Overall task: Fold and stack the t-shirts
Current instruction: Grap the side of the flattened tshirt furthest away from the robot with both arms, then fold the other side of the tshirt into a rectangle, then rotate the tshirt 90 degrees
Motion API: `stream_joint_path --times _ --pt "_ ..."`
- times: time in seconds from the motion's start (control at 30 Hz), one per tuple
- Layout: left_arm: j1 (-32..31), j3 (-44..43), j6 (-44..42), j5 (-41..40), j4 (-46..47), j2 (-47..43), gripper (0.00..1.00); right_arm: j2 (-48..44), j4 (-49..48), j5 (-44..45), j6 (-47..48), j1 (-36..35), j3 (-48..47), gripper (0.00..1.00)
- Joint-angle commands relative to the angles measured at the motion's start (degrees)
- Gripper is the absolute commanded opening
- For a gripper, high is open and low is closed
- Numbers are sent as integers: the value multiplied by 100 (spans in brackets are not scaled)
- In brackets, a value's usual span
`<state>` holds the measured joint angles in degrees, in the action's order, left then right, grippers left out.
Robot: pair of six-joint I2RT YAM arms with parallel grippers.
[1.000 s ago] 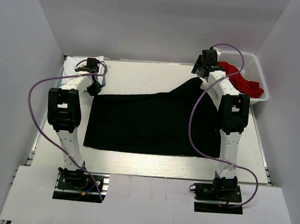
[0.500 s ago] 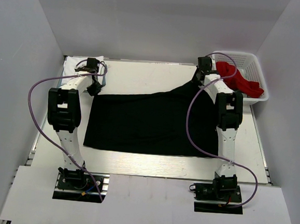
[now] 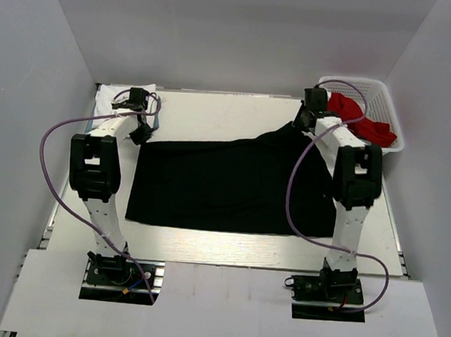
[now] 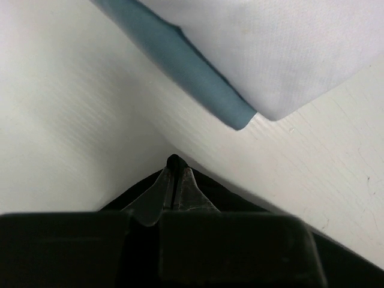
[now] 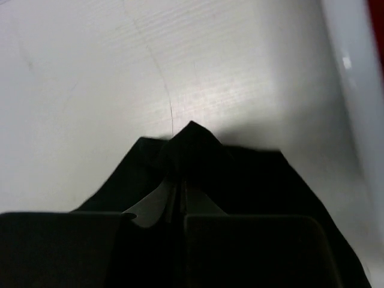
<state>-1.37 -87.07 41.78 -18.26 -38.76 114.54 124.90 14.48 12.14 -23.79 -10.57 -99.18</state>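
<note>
- One black t-shirt (image 3: 224, 184), matte soft cloth, lies spread roughly rectangular on the pale wood-grain worktop (image 3: 214, 113), with its far right corner raised in a peak.
- Left claw (image 4: 175, 171): fingers pressed together, pinching the shirt's far left corner.
- Right claw (image 5: 181, 180): clamped narrow on the peaked far right corner.
- Two folded t-shirts, white t-shirt (image 4: 282, 48) over blue-grey t-shirt (image 4: 180, 60), crisp-edged, lie just beyond the left claw.
- One white plastic mesh basket (image 3: 376, 88) sits at the far right and holds crumpled red cloth (image 3: 362, 121).
</note>
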Motion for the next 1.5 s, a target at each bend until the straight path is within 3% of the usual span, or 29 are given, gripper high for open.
stream_joint_path --times 0.0,0.13,0.27,0.53,0.93,0.97,1.0,1.07,1.1,1.13,1.17,1.2,1.23,1.37,1.47 --pt "-22 251 -134 -230 254 -792 0 -1395 -700 -45 -99 2 907 0" --pt "-74 611 -284 -230 562 -1134 0 -2276 -631 69 -231 -7 2178 0" --pt "-74 857 -460 -107 730 -1390 0 -3180 -412 271 -284 28 2876 0" --pt "-74 1516 -513 -107 853 -2005 0 -4516 458 376 -354 29 3703 0" --pt "-74 2395 -320 139 871 -2533 1 -6135 1153 0 -1251 11 5460 0" --pt "-74 2396 -172 69 731 -2603 8 -6284 1162 -62 -1259 2 5566 4" --pt "-74 2466 -92 16 608 -2604 14 -6329 1180 -98 -1303 2 5863 15" --pt "-74 2528 171 -264 83 -2674 18 -6399 1294 -299 -1338 2 6014 20" --pt "-22 2589 442 -379 -129 -2674 43 -6443 1338 -474 -1321 11 6285 28" --pt "-22 2590 558 -545 -340 -2735 55 -6478 1495 -563 -1269 20 6340 34" --pt "48 2590 646 -677 -708 -2788 60 -6505 1705 -746 -1199 2 6401 43" --pt "49 2590 856 -1035 -894 -2788 89 -6566 1994 -644 -1085 11 6358 71" --pt "49 2537 1041 -1178 -1105 -2849 100 -6558 2250 -417 -1040 20 6236 90" --pt "49 2194 1280 -970 -1389 -3060 100 -6646 2376 201 -856 37 5717 90" --pt "-13 2237 877 -364 -688 -3516 100 -6707 1808 -44 -689 11 5506 90"
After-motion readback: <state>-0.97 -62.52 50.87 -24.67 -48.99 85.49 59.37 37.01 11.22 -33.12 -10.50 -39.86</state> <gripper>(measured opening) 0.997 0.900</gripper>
